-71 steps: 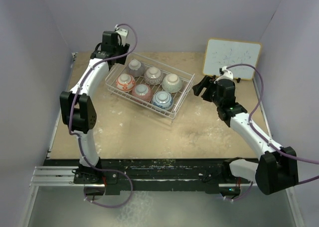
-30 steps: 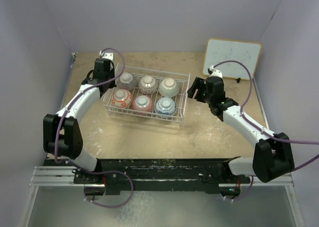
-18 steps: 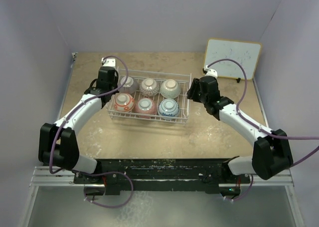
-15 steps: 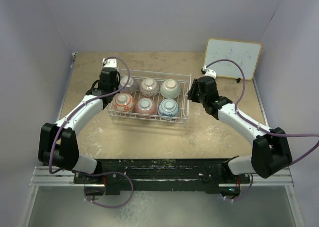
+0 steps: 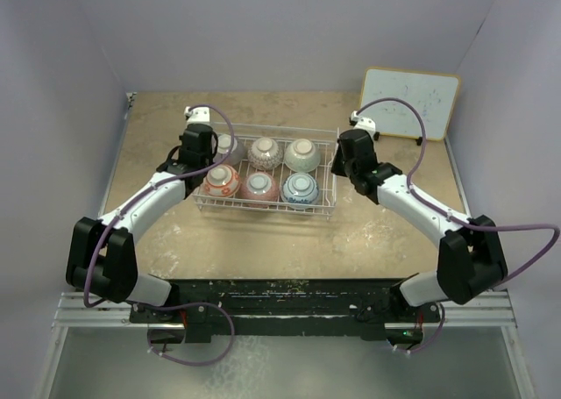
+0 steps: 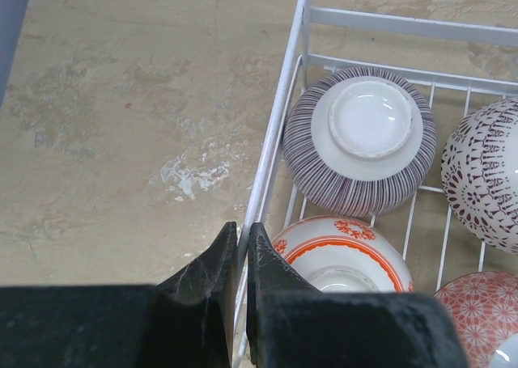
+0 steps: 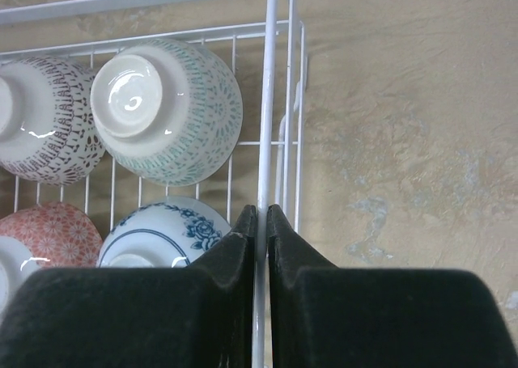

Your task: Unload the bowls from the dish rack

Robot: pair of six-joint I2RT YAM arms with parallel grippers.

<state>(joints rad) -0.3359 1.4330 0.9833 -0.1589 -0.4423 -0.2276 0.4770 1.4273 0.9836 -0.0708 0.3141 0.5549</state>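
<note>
The white wire dish rack sits mid-table and holds several bowls, all upside down. My left gripper is at its left rim and my right gripper at its right rim. In the left wrist view my gripper is shut on the rack's rim wire, beside a striped bowl and an orange-and-white bowl. In the right wrist view my gripper is shut on the rim wire, next to a green-patterned bowl and a blue-and-white bowl.
A white board with an orange frame leans at the back right. Purple walls close in the table on three sides. Bare tan tabletop lies between the rack and the arm bases.
My right gripper moved in to the rack's right rim and shut on the wire. The left gripper shut on the left rim and turned the rack straight.
</note>
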